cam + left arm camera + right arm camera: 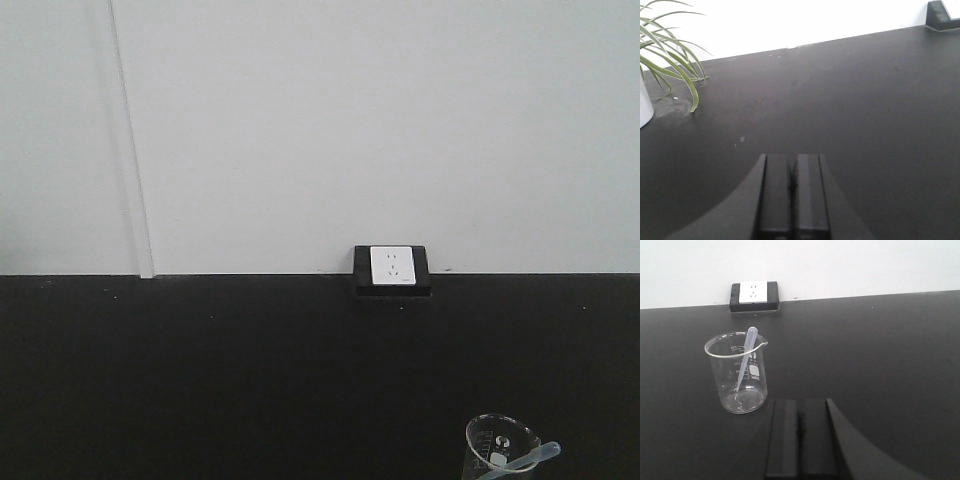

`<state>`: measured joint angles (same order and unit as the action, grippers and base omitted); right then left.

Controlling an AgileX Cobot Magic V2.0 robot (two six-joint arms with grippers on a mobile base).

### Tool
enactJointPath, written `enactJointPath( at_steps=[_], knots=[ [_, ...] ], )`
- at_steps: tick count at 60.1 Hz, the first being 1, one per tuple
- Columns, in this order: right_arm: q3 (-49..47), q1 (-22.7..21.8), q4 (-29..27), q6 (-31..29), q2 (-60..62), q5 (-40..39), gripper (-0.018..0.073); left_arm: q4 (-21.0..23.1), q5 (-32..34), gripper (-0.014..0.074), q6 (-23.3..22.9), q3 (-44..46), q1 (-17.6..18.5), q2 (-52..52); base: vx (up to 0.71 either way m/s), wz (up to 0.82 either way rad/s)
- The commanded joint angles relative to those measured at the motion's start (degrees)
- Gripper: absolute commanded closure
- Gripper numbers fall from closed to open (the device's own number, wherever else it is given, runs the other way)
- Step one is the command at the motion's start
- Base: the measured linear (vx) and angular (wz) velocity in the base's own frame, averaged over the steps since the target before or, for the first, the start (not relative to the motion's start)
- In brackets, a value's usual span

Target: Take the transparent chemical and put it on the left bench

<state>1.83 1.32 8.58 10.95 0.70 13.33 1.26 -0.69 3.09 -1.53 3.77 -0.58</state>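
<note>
Leaning inside the beaker [722,385] at centre-left of right wrist view, transparent chemical [744,360] pokes its bulb over the rim, handy for pinching. Both pressed together, empty: right pincer [799,440] & left pincer [791,195].

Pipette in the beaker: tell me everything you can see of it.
The pipette is slim, translucent, colourless plastic. It stands tilted in a clear glass beaker, with its tip down at the beaker's floor. Its bulb end points up, pokes above the rim and leans on it. The beaker stands on the black worktop, in front of a wall socket. Only the beaker touches the pipette.
</note>
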Motion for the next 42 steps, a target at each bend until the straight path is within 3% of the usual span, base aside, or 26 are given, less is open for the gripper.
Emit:
enactJointPath(
  at_steps=[1, 42],
  knots=[
    [0.3, -0.27, 0.28, -0.26, -0.36, -4.6, 0.0567, 0.04, 4.49, 0.06, -0.45, -0.93, 0.1, -1.1, 0.0, 0.0],
    [0.3, -0.27, 2.53, -0.44, -0.36, -4.58, 0.0567, 0.04, 4.49, 0.06, -0.45, -0.93, 0.1, -1.1, 0.0, 0.0]
  ],
)
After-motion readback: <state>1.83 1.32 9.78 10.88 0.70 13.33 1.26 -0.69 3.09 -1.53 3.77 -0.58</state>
